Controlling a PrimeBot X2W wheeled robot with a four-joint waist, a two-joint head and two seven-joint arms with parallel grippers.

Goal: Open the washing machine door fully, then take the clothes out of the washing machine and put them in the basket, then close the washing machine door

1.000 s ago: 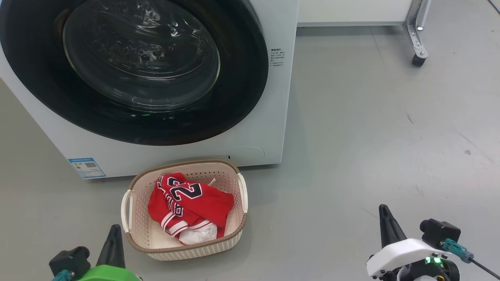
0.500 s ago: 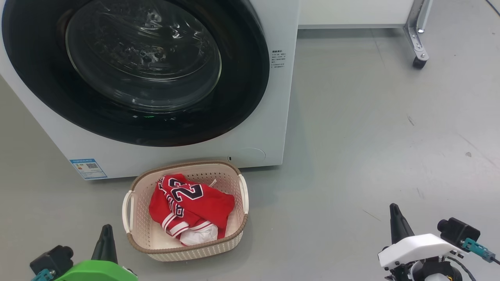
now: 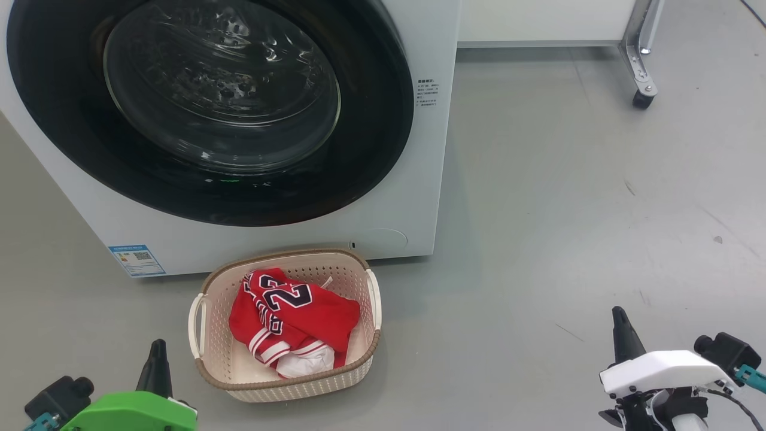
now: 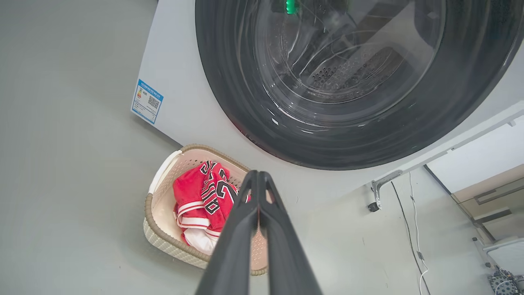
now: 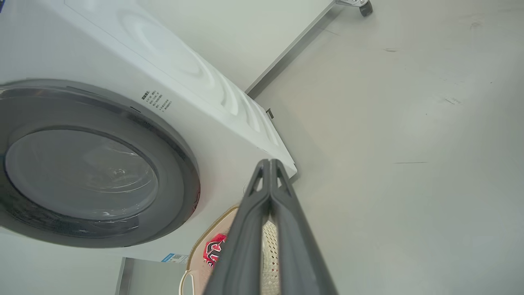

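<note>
At the lower left of the head view, the left gripper (image 3: 158,348) was clenched on nothing. Centrally, the clothes (image 3: 296,314) lay in the basket (image 3: 341,270), just before the washing machine (image 3: 419,197); the washing machine door (image 3: 221,90) appeared shut. At the lower right, the right gripper (image 3: 619,317) was likewise clenched, empty. Hazards: an unlatched door could swing open; a careless arm sweep could tip the basket.

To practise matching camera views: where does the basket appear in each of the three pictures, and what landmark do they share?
Head view: basket at lower centre.
Left wrist view: basket lower left of centre, partly behind the left gripper.
Right wrist view: basket at the bottom edge, largely behind the right gripper.
Shared landmark: the blue label on the washing machine.
</note>
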